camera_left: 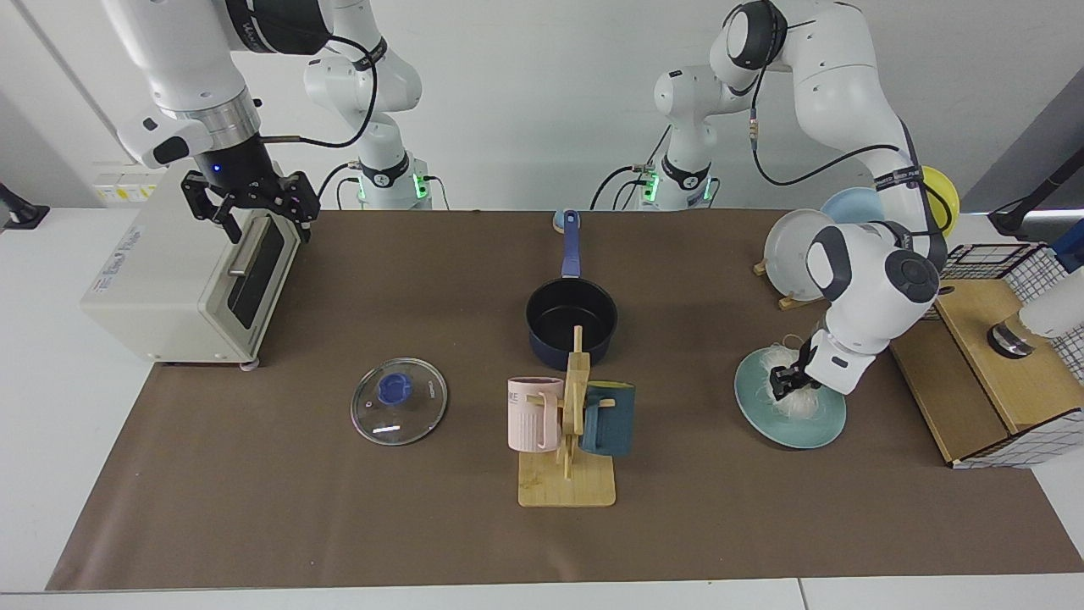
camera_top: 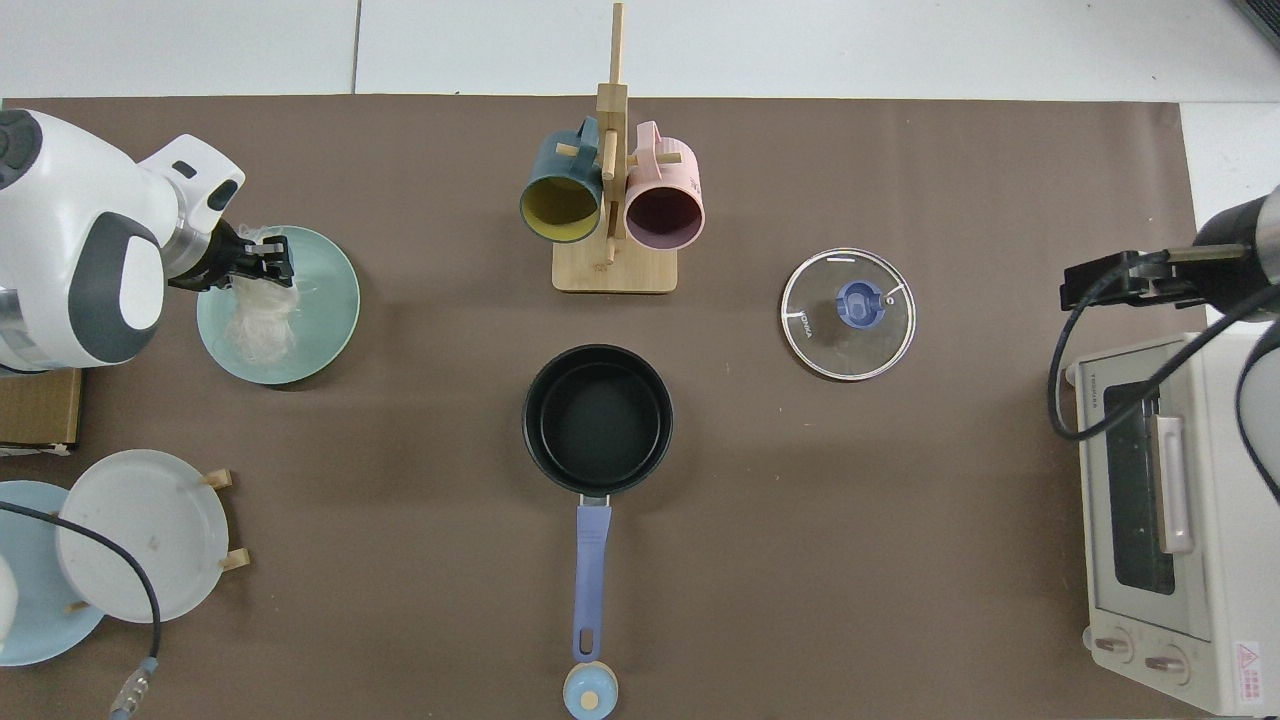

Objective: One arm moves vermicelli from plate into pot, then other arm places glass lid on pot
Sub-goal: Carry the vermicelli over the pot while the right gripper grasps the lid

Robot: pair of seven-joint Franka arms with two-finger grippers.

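- here we have our left gripper [camera_left: 786,379] clenched on the vermicelli [camera_left: 792,398], strands trailing onto the plate [camera_left: 766,424] near the tabletop's end by the plate rack.
- our right gripper [camera_left: 247,206] waits with fingers spread above the toaster oven [camera_left: 182,275].
- the pot [camera_left: 572,324] sits mid-table; the glass lid [camera_left: 399,412] lies flat, well apart.
- risk: loose strands could snag, drag the plate or drop short of the pot.

The pot [camera_top: 598,420] sits mid-surface, empty, handle pointing toward the bottom edge. Well to one side of the pot, the left hand [camera_top: 262,262] pinches the vermicelli [camera_top: 252,325] over the plate [camera_top: 325,300]. On the pot's other side the glass lid [camera_top: 848,314] lies flat, beyond it a toaster oven [camera_top: 1160,515].
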